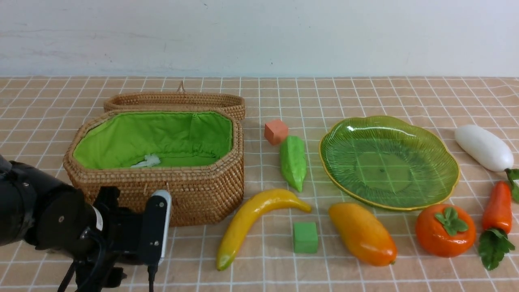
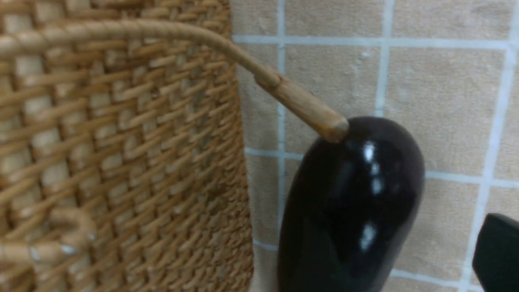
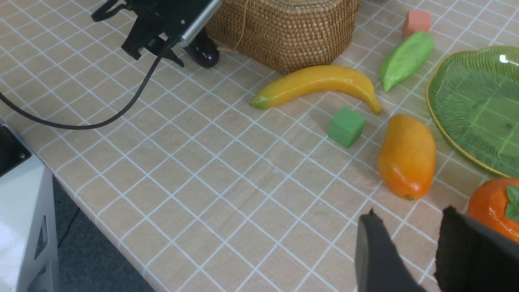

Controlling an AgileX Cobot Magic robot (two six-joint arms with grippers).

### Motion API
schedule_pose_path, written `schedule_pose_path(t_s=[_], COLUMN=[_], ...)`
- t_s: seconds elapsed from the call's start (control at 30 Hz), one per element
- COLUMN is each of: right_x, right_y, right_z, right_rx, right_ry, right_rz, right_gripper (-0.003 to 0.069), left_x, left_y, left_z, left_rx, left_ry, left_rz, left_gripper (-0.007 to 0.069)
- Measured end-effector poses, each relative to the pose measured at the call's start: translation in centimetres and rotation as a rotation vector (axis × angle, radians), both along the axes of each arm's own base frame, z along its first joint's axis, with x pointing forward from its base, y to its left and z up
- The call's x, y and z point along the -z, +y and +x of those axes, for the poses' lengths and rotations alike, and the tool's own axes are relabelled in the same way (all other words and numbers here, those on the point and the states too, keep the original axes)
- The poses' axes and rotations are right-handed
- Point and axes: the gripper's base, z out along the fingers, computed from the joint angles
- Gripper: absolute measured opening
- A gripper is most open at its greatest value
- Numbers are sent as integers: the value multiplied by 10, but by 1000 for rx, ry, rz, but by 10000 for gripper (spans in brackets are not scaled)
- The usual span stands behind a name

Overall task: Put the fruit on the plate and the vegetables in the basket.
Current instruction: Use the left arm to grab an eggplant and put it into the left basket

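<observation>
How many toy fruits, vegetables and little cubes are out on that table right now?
Fruits: 3 (banana, mango, persimmon)
Vegetables: 4 (gourd, carrot, radish, eggplant, hidden from the front view)
Cubes: 2 (green cube, orange-pink cube)
Total: 9

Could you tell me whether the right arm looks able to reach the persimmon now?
Probably yes: the right pincer hangs open near the persimmon, with only bare tablecloth between them.

Likely robot lab bench: checked tablecloth, bare white wall, cabled left arm, grey metal stand.
</observation>
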Motion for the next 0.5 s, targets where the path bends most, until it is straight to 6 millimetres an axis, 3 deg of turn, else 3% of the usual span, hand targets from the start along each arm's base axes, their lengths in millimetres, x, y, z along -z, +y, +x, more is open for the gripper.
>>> schedule_pose_path(t_s=[0.3, 0.5], right_x=[0, 0], right_y=[1, 1], right_z=[0, 0], right_rx=[-3, -3], right_ry=[1, 1], right_rz=[6, 6], right_gripper=[235, 235], left_x=[-2, -3], left_y=[1, 0], left_z=[-8, -18], left_rx=[-57, -114], left_ry=[110, 194], left_rz=[-6, -49], left_gripper=[328, 362])
